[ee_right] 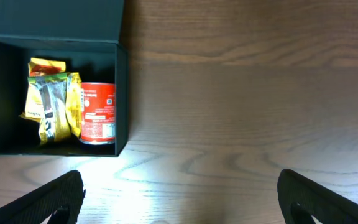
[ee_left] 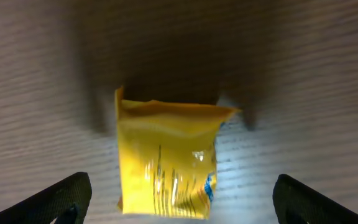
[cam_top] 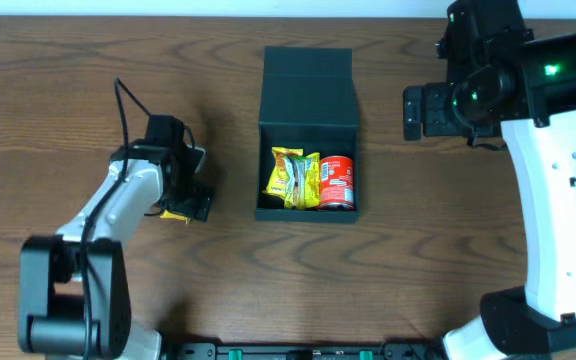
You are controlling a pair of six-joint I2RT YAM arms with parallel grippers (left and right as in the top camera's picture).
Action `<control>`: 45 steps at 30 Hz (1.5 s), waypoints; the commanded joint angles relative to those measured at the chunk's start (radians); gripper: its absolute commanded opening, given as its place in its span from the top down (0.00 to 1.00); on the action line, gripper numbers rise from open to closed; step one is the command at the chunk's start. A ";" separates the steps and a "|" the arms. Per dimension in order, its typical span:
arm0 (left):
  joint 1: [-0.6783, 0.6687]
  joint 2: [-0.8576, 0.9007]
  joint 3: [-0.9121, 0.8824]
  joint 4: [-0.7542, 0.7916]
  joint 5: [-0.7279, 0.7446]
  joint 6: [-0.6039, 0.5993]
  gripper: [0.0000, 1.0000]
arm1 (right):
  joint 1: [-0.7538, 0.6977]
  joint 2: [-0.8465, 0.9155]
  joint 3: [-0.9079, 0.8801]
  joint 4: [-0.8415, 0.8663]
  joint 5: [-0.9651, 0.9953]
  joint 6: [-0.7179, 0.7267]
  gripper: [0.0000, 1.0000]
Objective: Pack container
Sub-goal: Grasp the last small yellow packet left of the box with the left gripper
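Two arms flank the container, a dark teal-black square box at the middle of the wooden desk, its flap lid thrown back toward the far side. Inside, toward the near wall, a bunch of crumpled yellow snack packets lies on the left. A red can rests on its side on the right, touching them.

The left pincer is spread wide above a loose yellow packet, which lies flat on the desk left of the container and well apart from it. In the left wrist view the packet lies between the two dark fingertips, with bare wood showing on either side, so neither one touches it.

The right pincer is also spread wide and holds nothing. It hangs over bare wood to the right of the container, whose right wall and contents show at the left edge of the right wrist view. From overhead this arm stands at the far right of the desk, its pincer turned toward the box.
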 commanded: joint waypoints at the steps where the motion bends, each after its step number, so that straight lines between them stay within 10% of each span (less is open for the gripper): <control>1: 0.007 0.042 0.005 0.010 0.007 0.004 0.05 | -0.007 -0.020 0.013 -0.003 0.022 -0.017 0.01; 10: 0.008 0.100 0.005 0.053 0.008 0.003 0.07 | -0.007 -0.020 0.013 -0.003 0.022 -0.017 0.01; 31: 0.008 0.115 0.005 0.069 0.059 -0.002 0.49 | -0.007 -0.020 0.013 -0.003 0.022 -0.017 0.01; 45: 0.006 0.112 0.006 0.052 0.154 -0.152 0.52 | -0.007 -0.020 0.013 0.000 0.023 -0.017 0.01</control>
